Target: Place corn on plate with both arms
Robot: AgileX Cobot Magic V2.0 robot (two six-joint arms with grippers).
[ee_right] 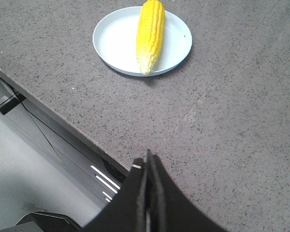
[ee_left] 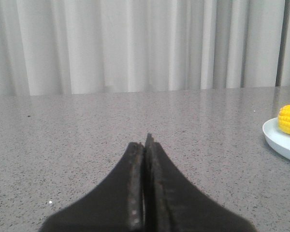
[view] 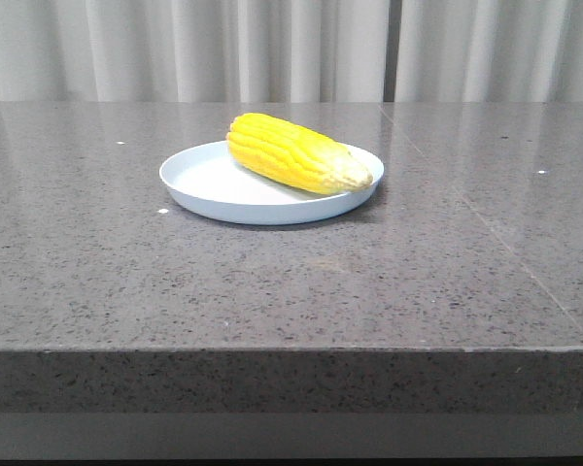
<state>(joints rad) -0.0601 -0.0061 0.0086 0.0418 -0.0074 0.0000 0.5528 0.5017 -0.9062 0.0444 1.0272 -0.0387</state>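
the bright yellow corn cob with rows of kernels [view: 296, 152] lies across the round, shallow, pale blue-white plate [view: 209, 184], its thick end toward the plate's far rim and its paler tapered tip resting on or just over the rim at the plate's right side, so the cob sits slightly tilted rather than flat in the well. the plate stands on the speckled grey stone surface [view: 272, 282], and nothing grips or touches the corn. the left gripper [ee_left: 145, 140] has its black angular fingers [ee_left: 133, 183] pressed together, empty, hanging low over the surface well to the left of the plate, of which only an edge shows in its wrist view. the right gripper [ee_right: 146, 162] likewise has its fingers [ee_right: 135, 193] pressed together on nothing, and hangs above the near edge of the surface, well apart from the plate. with both arms clear and closed and the corn carried by the plate, the placing looks finished; the arms seem drawn back so as not to disturb it. the one doubt is the tip at the rim, where a knock could roll the cob off.
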